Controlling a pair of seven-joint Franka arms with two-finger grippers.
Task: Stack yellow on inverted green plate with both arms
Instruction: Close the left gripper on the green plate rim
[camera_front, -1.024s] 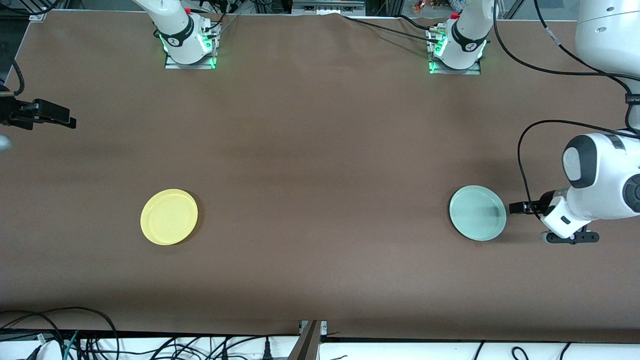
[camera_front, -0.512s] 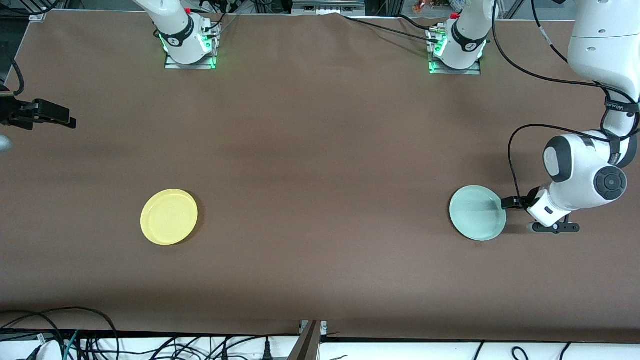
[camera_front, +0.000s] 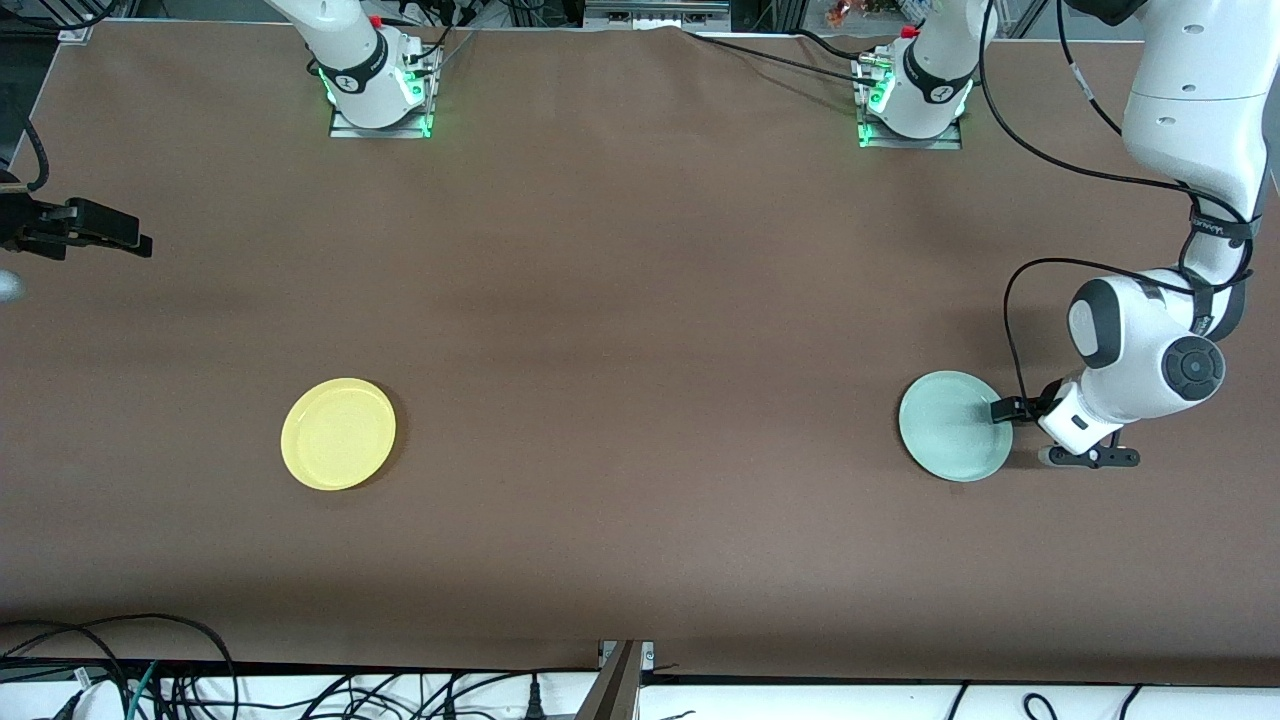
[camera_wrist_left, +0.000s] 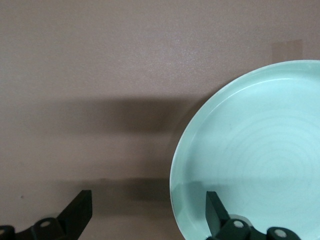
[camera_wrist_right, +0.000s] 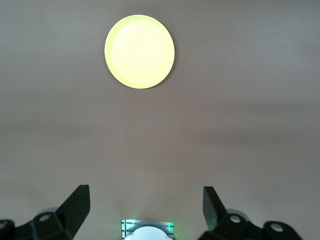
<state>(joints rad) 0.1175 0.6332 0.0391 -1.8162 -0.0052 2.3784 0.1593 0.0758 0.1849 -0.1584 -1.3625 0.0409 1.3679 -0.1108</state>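
Note:
The yellow plate (camera_front: 338, 433) lies rim up on the brown table toward the right arm's end; it also shows in the right wrist view (camera_wrist_right: 139, 51). The pale green plate (camera_front: 950, 426) lies rim up toward the left arm's end. My left gripper (camera_front: 1003, 409) is open and low at the green plate's rim, on the side toward the left arm's end. In the left wrist view the left gripper (camera_wrist_left: 147, 212) has one finger over the green plate (camera_wrist_left: 260, 150) and the other over bare table. My right gripper (camera_front: 100, 233) waits, open and empty, high over the table's edge at the right arm's end (camera_wrist_right: 145, 205).
The two arm bases (camera_front: 380, 95) (camera_front: 910, 100) stand along the table's edge farthest from the front camera. Cables (camera_front: 150, 680) lie below the table's nearest edge. The right arm's base shows in the right wrist view (camera_wrist_right: 147, 230).
My left arm has swung in toward the green plate, so its gripper went from beside the plate to its rim. The right arm and both plates have not moved.

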